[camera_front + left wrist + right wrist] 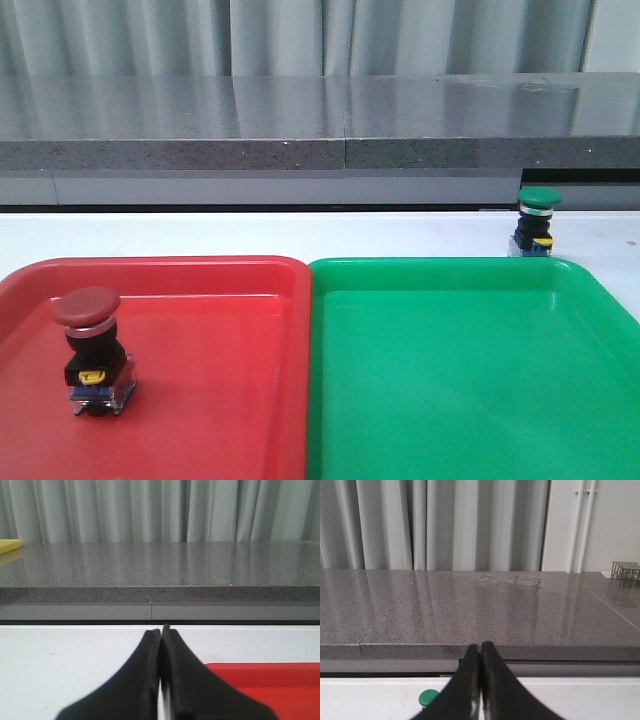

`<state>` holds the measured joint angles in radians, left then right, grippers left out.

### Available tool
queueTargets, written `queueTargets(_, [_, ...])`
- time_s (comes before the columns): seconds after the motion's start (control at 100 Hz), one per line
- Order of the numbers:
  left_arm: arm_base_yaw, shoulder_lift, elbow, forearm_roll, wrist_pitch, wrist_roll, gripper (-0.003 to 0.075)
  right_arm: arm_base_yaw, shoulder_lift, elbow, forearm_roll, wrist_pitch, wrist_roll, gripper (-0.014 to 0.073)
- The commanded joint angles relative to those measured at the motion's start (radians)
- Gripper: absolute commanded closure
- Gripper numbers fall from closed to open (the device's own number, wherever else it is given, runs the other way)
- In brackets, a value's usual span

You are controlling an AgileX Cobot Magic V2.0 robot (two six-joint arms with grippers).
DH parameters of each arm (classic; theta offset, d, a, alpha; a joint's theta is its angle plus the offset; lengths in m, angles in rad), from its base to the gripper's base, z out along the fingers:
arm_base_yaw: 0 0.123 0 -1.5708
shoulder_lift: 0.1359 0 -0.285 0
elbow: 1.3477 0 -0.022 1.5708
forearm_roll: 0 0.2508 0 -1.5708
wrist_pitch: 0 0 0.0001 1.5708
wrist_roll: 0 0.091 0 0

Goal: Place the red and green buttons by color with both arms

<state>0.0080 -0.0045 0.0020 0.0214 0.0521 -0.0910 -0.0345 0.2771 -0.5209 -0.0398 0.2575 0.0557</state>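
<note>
The red button (90, 348) stands upright inside the red tray (220, 400), near its left side. The green button (536, 222) stands on the white table just behind the far right rim of the green tray (470, 400). No arm shows in the front view. My left gripper (161, 631) is shut with nothing in it, over the white table beside a corner of the red tray (270, 682). My right gripper (479, 647) is shut and empty; the green button's cap (428, 698) shows just beside its fingers.
A long grey stone counter (320, 135) runs across behind the white table (250, 232), with pale curtains beyond it. The two trays sit side by side, touching at the middle. A small wire rack (626, 570) stands far off on the counter.
</note>
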Motion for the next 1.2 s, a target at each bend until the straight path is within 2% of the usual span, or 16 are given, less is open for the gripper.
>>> queueTargets(0.0, [0.003, -0.031, 0.011, 0.0, -0.072, -0.01, 0.0741, -0.001, 0.081, -0.087, -0.009, -0.053, -0.008, 0.0658])
queueTargets(0.24, [0.003, -0.031, 0.011, 0.0, -0.072, -0.01, 0.0741, 0.0, 0.288, -0.214, -0.009, -0.017, -0.007, 0.0658])
queueTargets(0.57, [0.003, -0.031, 0.011, 0.0, -0.072, -0.01, 0.0741, 0.012, 0.567, -0.416, 0.049, 0.217, -0.005, 0.0657])
queueTargets(0.8, [0.003, -0.031, 0.011, 0.0, -0.072, -0.01, 0.0741, 0.012, 0.705, -0.474, 0.056, 0.285, -0.004, 0.0639])
queueTargets(0.9, [0.003, -0.031, 0.011, 0.0, -0.072, -0.01, 0.0741, 0.013, 0.749, -0.48, 0.056, 0.307, 0.011, 0.0514])
queueTargets(1.09, [0.003, -0.031, 0.011, 0.0, -0.072, -0.01, 0.0741, 0.047, 0.826, -0.48, 0.057, 0.292, 0.053, 0.006])
queueTargets(1.14, [0.003, -0.031, 0.011, 0.0, -0.072, -0.01, 0.0741, 0.062, 0.847, -0.48, 0.056, 0.281, 0.053, 0.0001])
queueTargets(1.19, [0.003, -0.031, 0.011, 0.0, -0.072, -0.01, 0.0741, 0.076, 0.87, -0.481, 0.056, 0.27, 0.053, -0.001])
